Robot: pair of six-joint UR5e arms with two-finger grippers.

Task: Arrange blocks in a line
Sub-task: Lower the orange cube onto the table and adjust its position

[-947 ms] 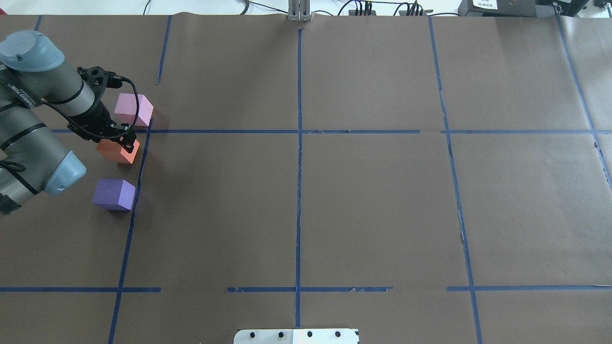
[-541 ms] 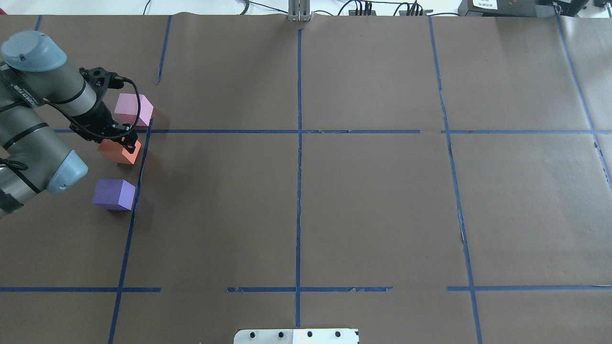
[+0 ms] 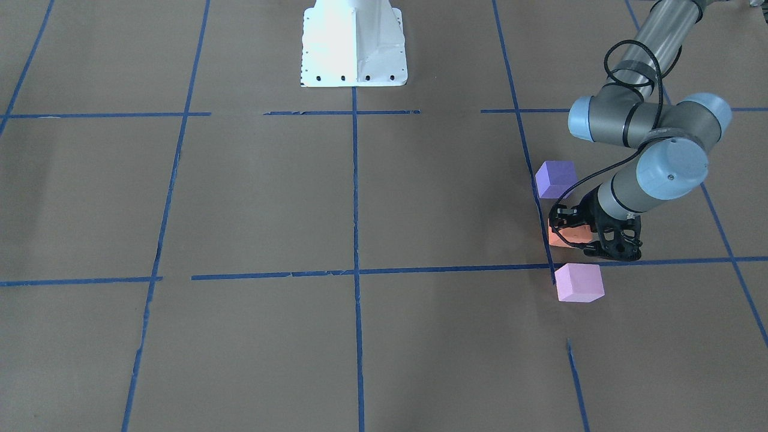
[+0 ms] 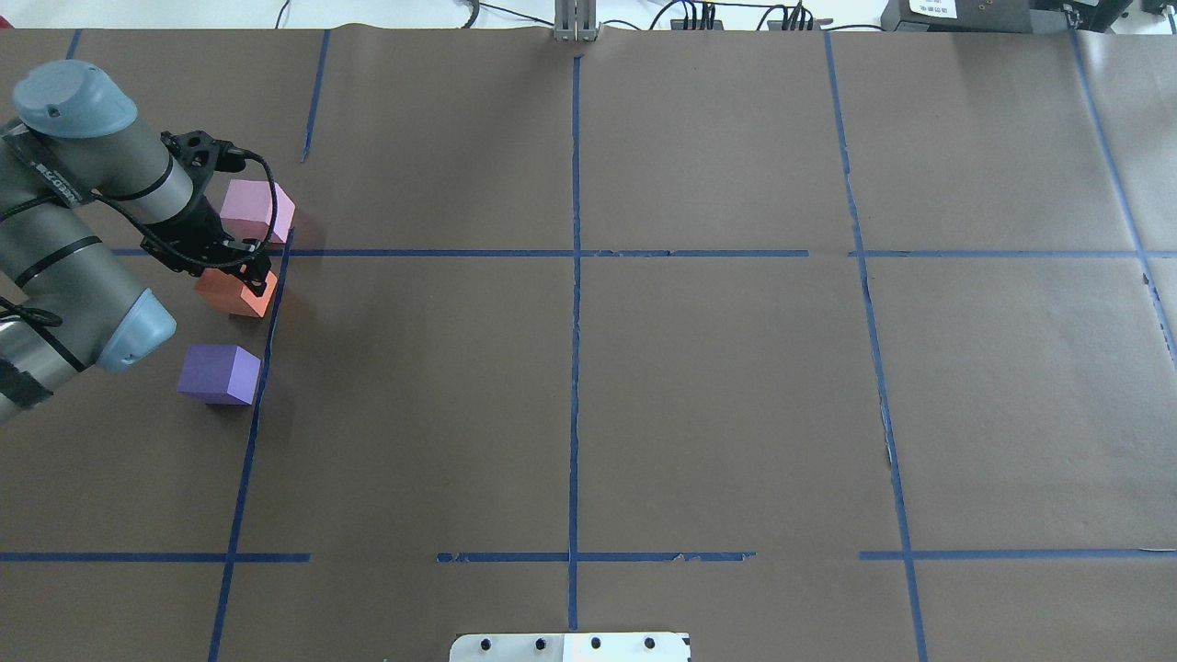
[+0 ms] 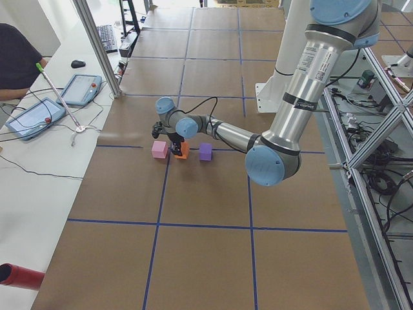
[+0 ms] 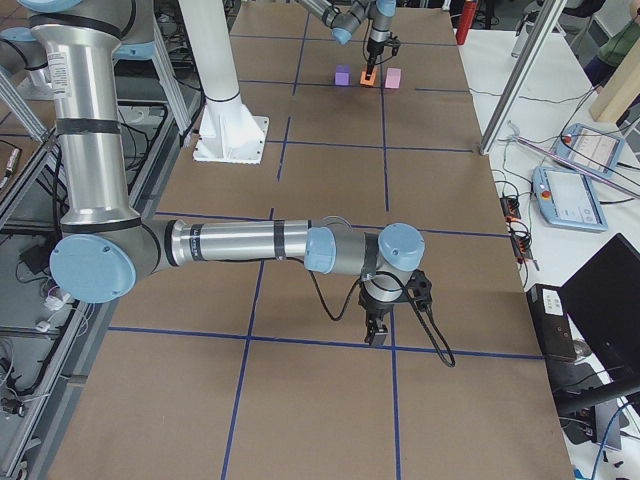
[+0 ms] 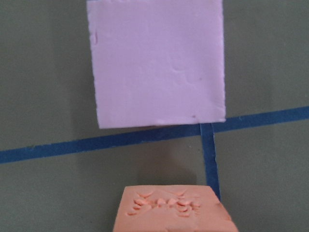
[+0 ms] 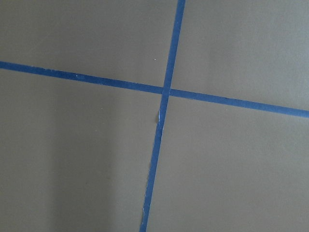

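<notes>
Three blocks sit in a column along a blue tape line at the table's left. The pale pink block (image 4: 250,208) (image 3: 579,282) is farthest from the robot, the orange block (image 4: 228,292) (image 3: 565,238) is in the middle, and the violet block (image 4: 219,372) (image 3: 556,178) is nearest. My left gripper (image 4: 246,274) (image 3: 570,231) points down and is shut on the orange block, close behind the pink one. The left wrist view shows the orange block's scuffed face (image 7: 171,212) below the pink block (image 7: 159,63). My right gripper (image 6: 378,330) hangs over bare table; I cannot tell if it is open.
Blue tape lines (image 4: 575,368) divide the brown paper table into squares. The white robot base plate (image 3: 354,42) stands at the robot's edge. An operator and tablets (image 5: 29,119) are at the far side bench.
My left gripper and the orange block have shifted slightly to the right, toward the blue tape line. The pink and violet blocks have not moved.
</notes>
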